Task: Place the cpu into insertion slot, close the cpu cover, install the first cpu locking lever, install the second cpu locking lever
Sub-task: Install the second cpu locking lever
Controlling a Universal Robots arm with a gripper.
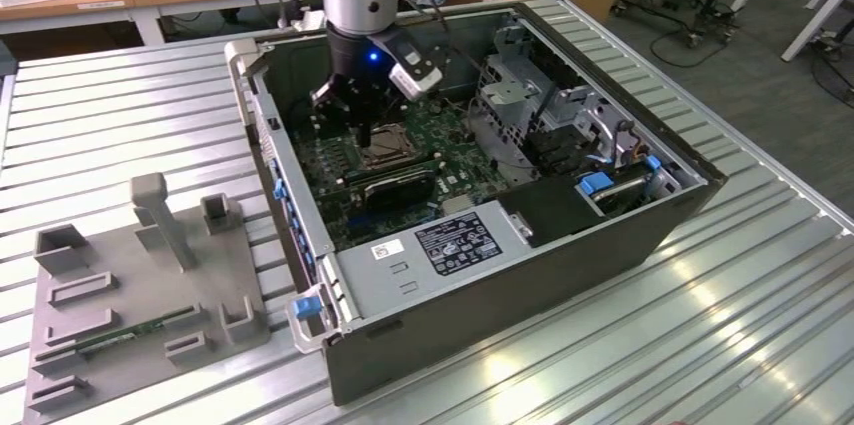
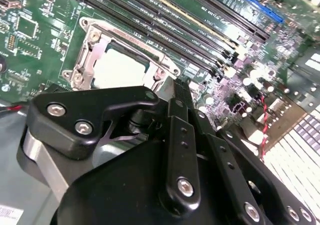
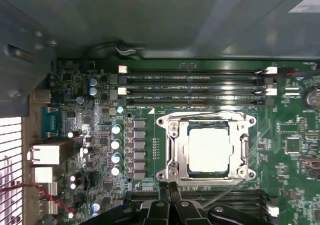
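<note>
Open computer case (image 1: 534, 275) on slatted metal table (image 1: 120, 135); grey fixture tray (image 1: 134, 295) beside it

Slatted metal table (image 1: 120, 115) bearing computer case (image 1: 534, 275), grey fixture (image 1: 134, 295)

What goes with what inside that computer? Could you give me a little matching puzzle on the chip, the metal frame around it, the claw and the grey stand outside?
Things:
1. cpu
2. cpu cover
3. claw
4. grey stand

Descriptions:
A. on the table, at the exterior view's left of the case
B. pale square seated in the insertion slot
C. silvery frame lying flat around the chip
D. black, hanging inside the case above the green board

Pairs: 1-B, 2-C, 3-D, 4-A
</note>
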